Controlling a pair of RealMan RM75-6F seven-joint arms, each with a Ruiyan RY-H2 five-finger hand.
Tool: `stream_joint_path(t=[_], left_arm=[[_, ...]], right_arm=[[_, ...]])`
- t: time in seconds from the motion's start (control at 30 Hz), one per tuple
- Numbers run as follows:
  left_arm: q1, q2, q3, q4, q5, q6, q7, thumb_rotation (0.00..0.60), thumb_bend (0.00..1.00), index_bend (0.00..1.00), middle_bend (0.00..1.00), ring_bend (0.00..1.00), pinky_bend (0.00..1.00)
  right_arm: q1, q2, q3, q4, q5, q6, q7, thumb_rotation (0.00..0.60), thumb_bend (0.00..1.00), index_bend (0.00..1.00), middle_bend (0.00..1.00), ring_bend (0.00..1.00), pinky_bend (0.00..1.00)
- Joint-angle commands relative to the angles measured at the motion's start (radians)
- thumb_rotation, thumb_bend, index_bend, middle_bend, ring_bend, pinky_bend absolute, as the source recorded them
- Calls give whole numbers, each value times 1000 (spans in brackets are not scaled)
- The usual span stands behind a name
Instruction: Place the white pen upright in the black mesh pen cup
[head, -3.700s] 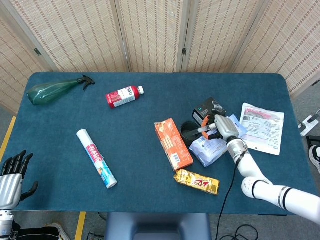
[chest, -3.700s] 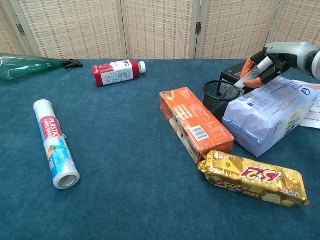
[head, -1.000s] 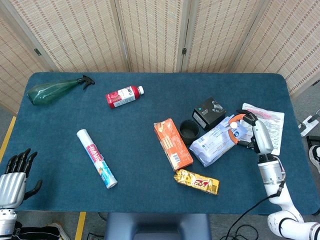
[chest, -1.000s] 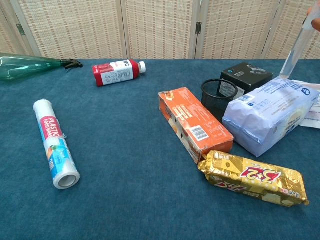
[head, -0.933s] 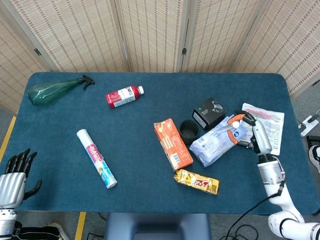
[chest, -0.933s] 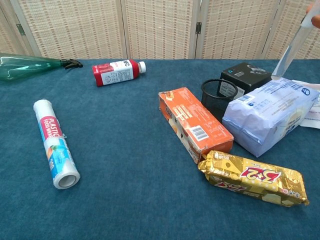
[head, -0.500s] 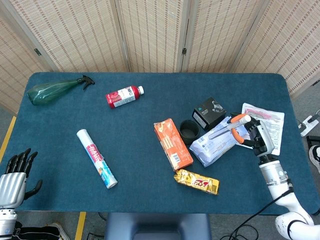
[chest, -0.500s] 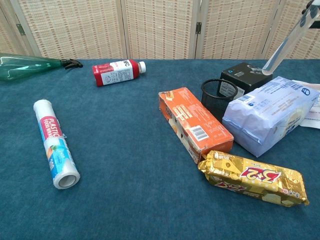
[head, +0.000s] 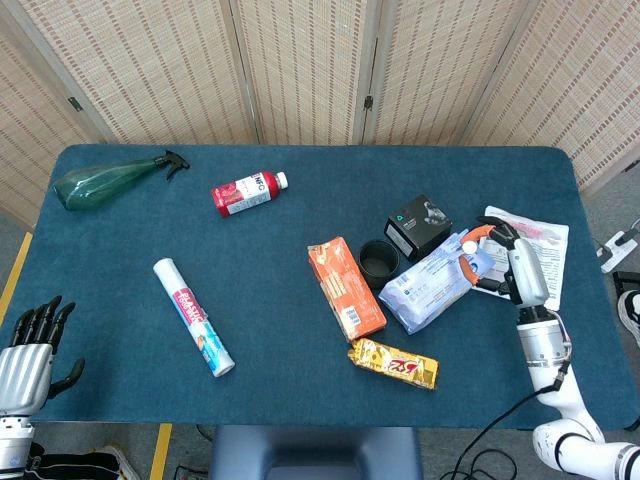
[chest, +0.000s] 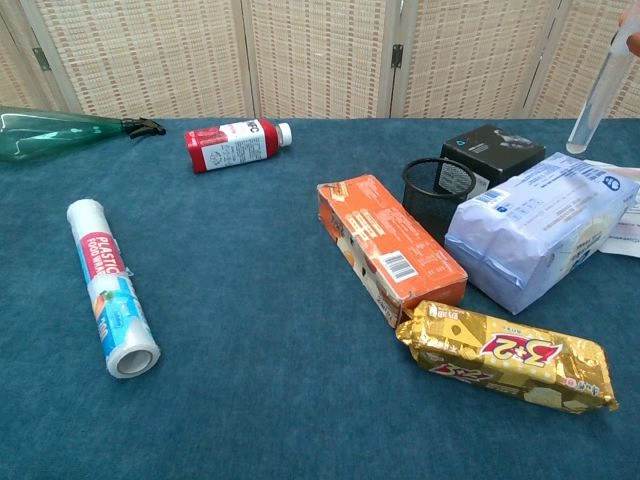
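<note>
**Pen held aloft, right of the cup**

Your left hand (head: 22, 365) hovers with fingers apart at the near left edge. Your right hand (head: 508, 265) pinches the white pen (chest: 597, 92) steeply tilted above the pale bag (chest: 540, 227), right of the black mesh pen cup (chest: 438, 193).

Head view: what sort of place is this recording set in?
Probably an indoor lab or test space rather than a home: a table covered in blue cloth, woven folding screens behind it, and a staged mix of goods such as a spray bottle and snack packs.
</note>
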Motion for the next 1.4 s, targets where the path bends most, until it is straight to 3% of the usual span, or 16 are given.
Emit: stream_joint_path(t=[0.03,0.13,0.23,0.6,0.8,1.03,1.1,1.2,1.4], left_arm=[[0,0,0,0,0,0,-1,600,386,119,39,51,93],[1,0,1,1,-2,1,-3,600,385,119,39,51,93],[2,0,2,3,-3,1,-3,600,386,119,39,51,93],[3,-2,3,6,-4,-1,-4,600,387,119,39,51,93],[2,-3,3,9,-7,-5,-6,600,386,119,39,51,93],[2,-4,2,11,-8,-6,-8,600,386,119,39,51,92],[1,-4,3,12,-8,-8,-11,600,386,119,39,51,92],[1,-4,3,14,-9,-7,-14,600,386,119,39,52,93],[0,-5,3,15,-7,-9,-13,600,386,119,39,51,93]], right_arm=[[-4,48,13,-106,28,-90,341,600,460,630,432,185,159],[-10,98,27,-149,34,-149,522,600,459,629,433,185,159],[-11,120,32,-136,28,-169,577,600,460,629,434,185,159],[14,-19,29,21,60,-15,103,600,460,630,436,185,159],[28,-71,35,67,42,35,4,600,460,630,437,185,159],[30,-55,39,7,62,-18,83,600,459,630,440,185,156],[29,-13,65,-86,126,-123,263,600,460,630,442,186,156],[29,37,86,-120,151,-202,375,600,460,630,442,186,156],[58,15,96,-95,162,-216,322,600,459,629,442,186,156]])
